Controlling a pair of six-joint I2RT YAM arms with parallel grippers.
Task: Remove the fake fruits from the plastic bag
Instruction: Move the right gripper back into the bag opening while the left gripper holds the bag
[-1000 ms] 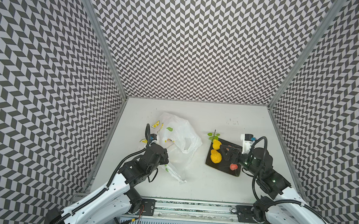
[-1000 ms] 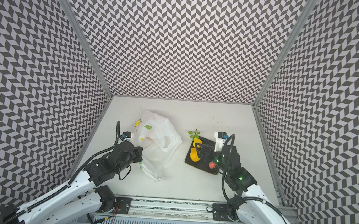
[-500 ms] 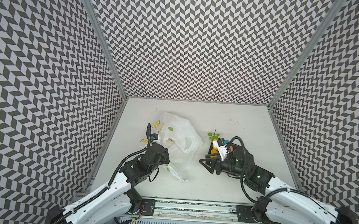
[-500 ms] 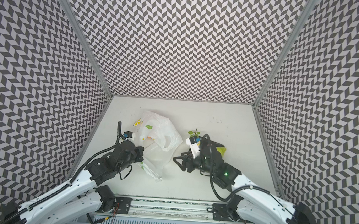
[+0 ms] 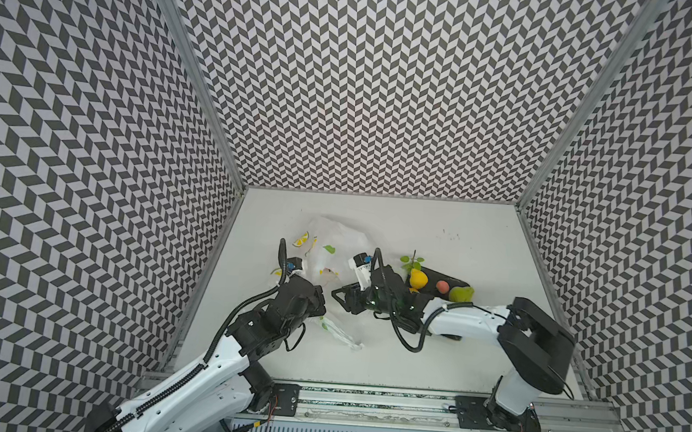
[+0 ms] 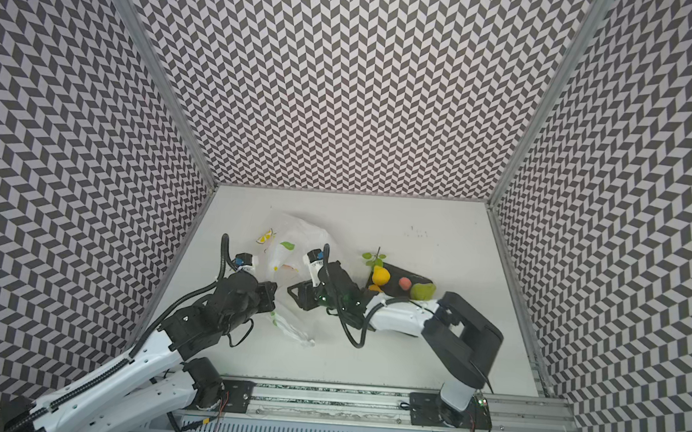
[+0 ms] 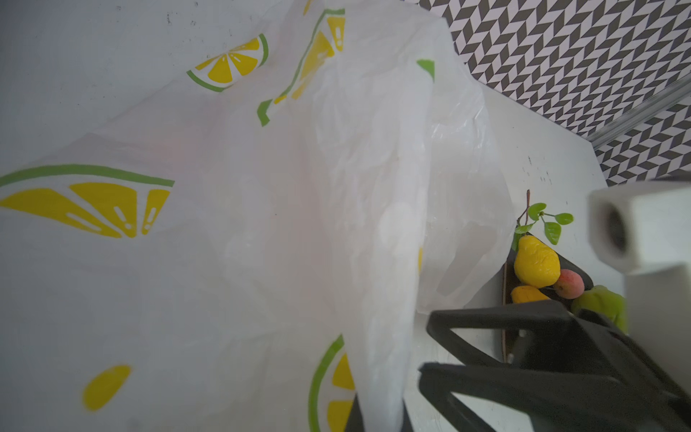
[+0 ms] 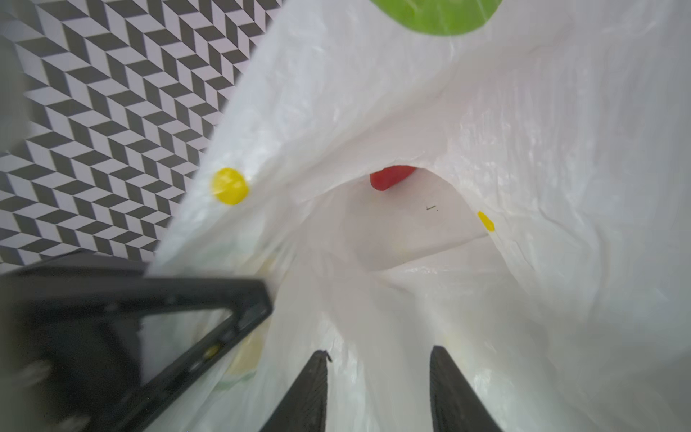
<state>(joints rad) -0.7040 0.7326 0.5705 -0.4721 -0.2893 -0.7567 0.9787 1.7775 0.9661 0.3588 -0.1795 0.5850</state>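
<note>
The plastic bag (image 5: pixel 336 241) (image 6: pixel 299 238) lies crumpled left of centre in both top views. My left gripper (image 5: pixel 320 303) (image 7: pixel 378 415) is shut on a fold of the bag's film (image 7: pixel 374 262) at its near edge. My right gripper (image 5: pixel 339 298) (image 8: pixel 377 361) reaches across to the bag's mouth with its jaws apart and loose film (image 8: pixel 486 112) around them. A red fake fruit (image 8: pixel 390 175) shows deep inside the bag. On the dark plate (image 5: pixel 454 279) sit a yellow lemon (image 5: pixel 418 279) (image 7: pixel 536 262), a pinkish peach (image 5: pixel 442 286) and a green fruit (image 5: pixel 461 294).
A green leafy sprig (image 5: pixel 412 261) pokes over the plate's far corner. The left gripper's dark finger (image 8: pixel 168 310) stands close beside the right gripper's jaws. A bag handle (image 5: pixel 340 333) trails toward the front rail (image 5: pixel 365 397). Patterned walls close off three sides.
The right arm has swung from the plate leftward to the bag's mouth, and its jaws have narrowed. The left gripper has kept its hold on the bag.
</note>
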